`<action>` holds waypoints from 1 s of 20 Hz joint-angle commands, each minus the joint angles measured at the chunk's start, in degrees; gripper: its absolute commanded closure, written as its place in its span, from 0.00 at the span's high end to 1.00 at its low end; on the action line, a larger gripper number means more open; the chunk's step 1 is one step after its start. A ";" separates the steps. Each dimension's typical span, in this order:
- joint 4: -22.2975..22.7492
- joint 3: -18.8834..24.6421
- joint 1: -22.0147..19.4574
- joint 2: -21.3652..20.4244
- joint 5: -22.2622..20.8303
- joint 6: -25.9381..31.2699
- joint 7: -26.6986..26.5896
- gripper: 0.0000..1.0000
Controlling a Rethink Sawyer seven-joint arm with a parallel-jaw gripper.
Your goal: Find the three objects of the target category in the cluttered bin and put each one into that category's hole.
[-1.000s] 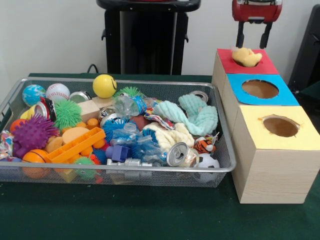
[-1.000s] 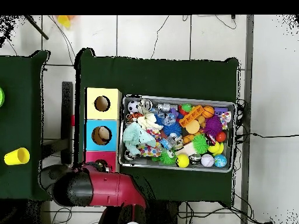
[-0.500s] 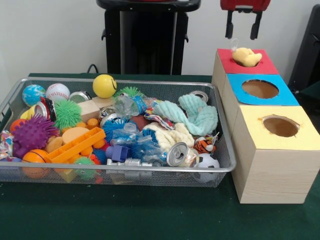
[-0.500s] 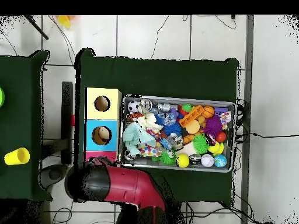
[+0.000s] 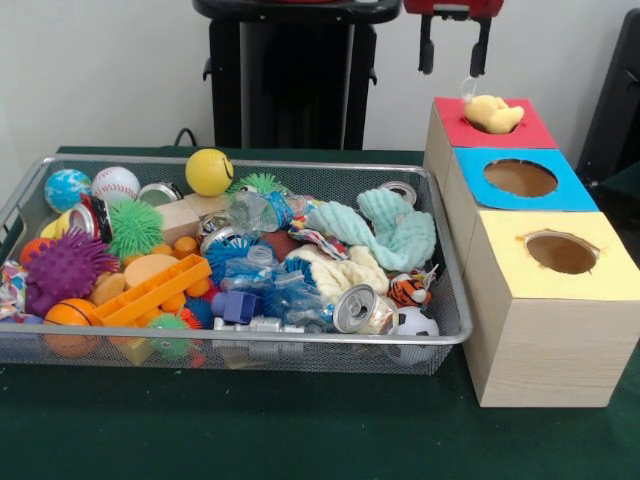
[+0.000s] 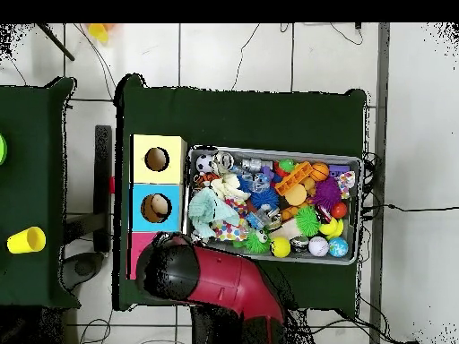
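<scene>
We see the front view evenly and brightly lit, apparently from overhead room light, with only soft shadows: a faint one under the bin and a darker band along the foot of the boxes. The white wall shows no glare. A can catches 1 small highlight. Fine detail is a little soft throughout. The overhead view is duller, the green cloth nearly black, and small items in the bin are perhaps too blurred to tell apart.
</scene>
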 commanded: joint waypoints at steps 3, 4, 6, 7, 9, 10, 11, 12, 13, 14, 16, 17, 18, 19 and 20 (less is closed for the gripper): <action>0.08 8.07 -4.27 2.05 0.34 -3.32 1.25 1.00; -0.03 8.22 -4.74 2.37 -0.16 -3.53 0.97 1.00; 0.56 8.76 -5.51 2.60 -0.59 -4.52 1.02 1.00; 0.97 8.88 -5.60 2.52 -0.70 -5.01 1.35 1.00; 1.76 9.16 -5.85 2.35 -0.76 -5.80 1.92 1.00; 1.94 9.21 -5.92 2.34 -0.95 -6.18 2.15 1.00; 2.08 9.40 -5.96 2.29 -1.11 -6.33 2.20 1.00; 2.20 9.51 -6.02 2.39 -1.22 -6.69 2.39 1.00; 2.31 9.70 -6.12 2.63 -1.27 -7.13 2.56 1.00; 2.38 9.72 -6.08 2.80 -1.36 -7.47 2.81 1.00; 2.56 9.86 -6.12 3.15 -1.41 -8.18 3.21 1.00; 2.66 9.84 -6.03 3.31 -1.46 -8.56 3.47 1.00; 2.75 9.83 -5.94 3.48 -1.51 -8.94 3.74 1.00; 3.00 9.87 -5.83 3.45 -1.45 -9.23 4.02 1.00; 3.24 9.91 -5.76 3.46 -1.40 -9.63 4.34 1.00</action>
